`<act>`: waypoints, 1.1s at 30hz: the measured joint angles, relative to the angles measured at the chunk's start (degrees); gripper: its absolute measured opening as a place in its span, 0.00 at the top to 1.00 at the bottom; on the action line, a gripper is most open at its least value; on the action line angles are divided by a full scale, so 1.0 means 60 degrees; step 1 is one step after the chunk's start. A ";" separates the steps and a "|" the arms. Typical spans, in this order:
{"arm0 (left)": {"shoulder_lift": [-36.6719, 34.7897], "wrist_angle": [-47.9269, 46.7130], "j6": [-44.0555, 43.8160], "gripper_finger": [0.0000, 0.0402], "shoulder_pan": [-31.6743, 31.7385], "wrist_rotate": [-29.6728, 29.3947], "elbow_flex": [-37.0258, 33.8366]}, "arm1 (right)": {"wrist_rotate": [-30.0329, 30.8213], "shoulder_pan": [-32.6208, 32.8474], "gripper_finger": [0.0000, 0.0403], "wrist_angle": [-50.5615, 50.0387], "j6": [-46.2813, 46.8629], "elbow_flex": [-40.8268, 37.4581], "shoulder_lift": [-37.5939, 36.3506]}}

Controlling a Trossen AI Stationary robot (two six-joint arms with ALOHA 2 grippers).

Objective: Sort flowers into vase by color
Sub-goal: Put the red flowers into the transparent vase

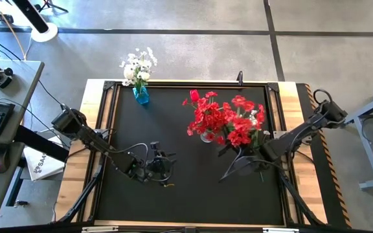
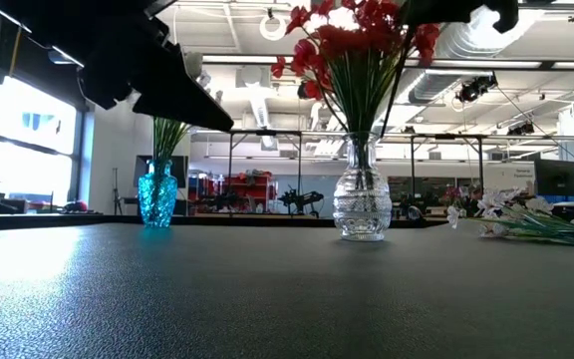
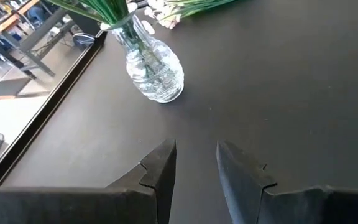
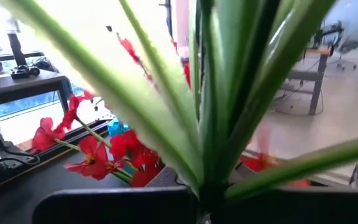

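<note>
Right pincer (image 1: 254,154) gripped a red sprig (image 1: 246,133) right of centre; left pincer (image 1: 162,169) was part-open, empty.
Sorting looked far along: white flowers (image 1: 138,66) in blue vase (image 1: 141,95) upper left, red flowers (image 1: 214,115) in clear vase (image 2: 363,203); white sprigs (image 2: 526,214) apparently remained on the counter (image 1: 193,188).

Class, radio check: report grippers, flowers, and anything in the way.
Right gripper shut on red sprig beside clear vase. Left gripper open, empty, low over mat. White flowers in blue vase. Nothing blocking.

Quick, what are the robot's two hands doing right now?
Left end effector: open, holding nothing, above the table.
Right end effector: closed on a red flower bunch.
</note>
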 joint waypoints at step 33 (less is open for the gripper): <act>0.0298 0.0088 0.0025 0.73 0.0032 0.0115 -0.0015 | 0.1002 0.0215 1.00 -0.4028 0.6105 0.0000 -0.0292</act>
